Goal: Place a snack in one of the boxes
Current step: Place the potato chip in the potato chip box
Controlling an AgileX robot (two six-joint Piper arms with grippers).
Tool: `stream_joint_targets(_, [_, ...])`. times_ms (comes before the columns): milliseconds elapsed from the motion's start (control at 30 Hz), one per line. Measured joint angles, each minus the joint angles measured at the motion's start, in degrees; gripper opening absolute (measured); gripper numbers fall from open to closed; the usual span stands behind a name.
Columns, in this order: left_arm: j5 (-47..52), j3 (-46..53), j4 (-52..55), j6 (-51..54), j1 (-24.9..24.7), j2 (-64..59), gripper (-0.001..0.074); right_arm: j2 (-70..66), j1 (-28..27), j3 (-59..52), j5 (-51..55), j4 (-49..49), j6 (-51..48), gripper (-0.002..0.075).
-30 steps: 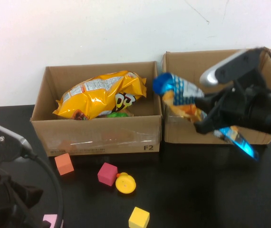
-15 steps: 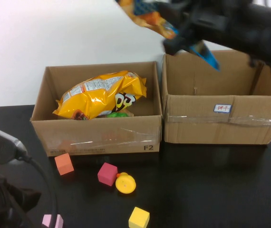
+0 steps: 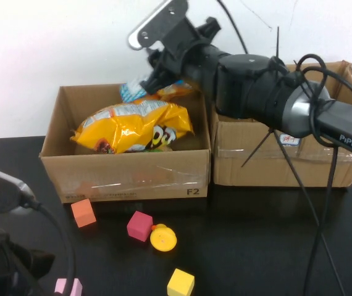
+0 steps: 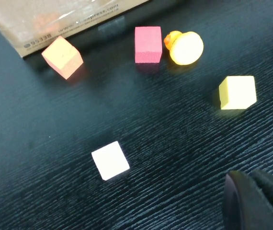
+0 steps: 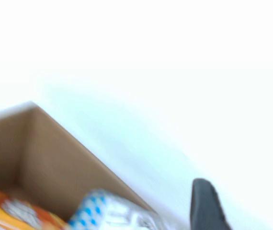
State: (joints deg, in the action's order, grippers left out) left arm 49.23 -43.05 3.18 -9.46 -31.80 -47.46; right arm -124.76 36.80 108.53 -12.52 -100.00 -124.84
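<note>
My right pincer [image 3: 153, 75] reaches over the left box [image 3: 126, 179], apparently pinching the blue bag [image 3: 134, 91] to drop it. Left pincer [image 4: 256, 201] parked above the tabletop [image 4: 165, 158]; grip unclear.

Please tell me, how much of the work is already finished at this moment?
Nearly finished. The blue snack bag lies in the left box, behind the yellow chip bag. The right gripper is above the box's back edge; it is opening to let go of the bag. What is left is finishing the release and pulling the arm back. The left gripper is parked well above the table.
</note>
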Motion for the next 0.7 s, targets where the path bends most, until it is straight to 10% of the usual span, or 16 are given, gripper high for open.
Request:
stream_joint_targets(200, [-0.5, 0.0, 0.4, -0.1, 0.0, 0.0, -0.0001, 1.2, 3.0, 0.6, 7.9, 0.0, -0.2, 0.0346])
stream_joint_targets(400, [-2.4, 0.0, 2.4, -0.4, 0.0, 0.0, -0.0001, 4.5, 7.9, 0.6, -10.8, -0.3, -2.4, 0.0330])
stream_joint_targets(700, [-11.2, 0.0, 13.9, -7.6, 0.0, 0.0, -0.0001, 14.9, 15.6, 0.6, -37.3, -2.0, -15.4, 0.0027])
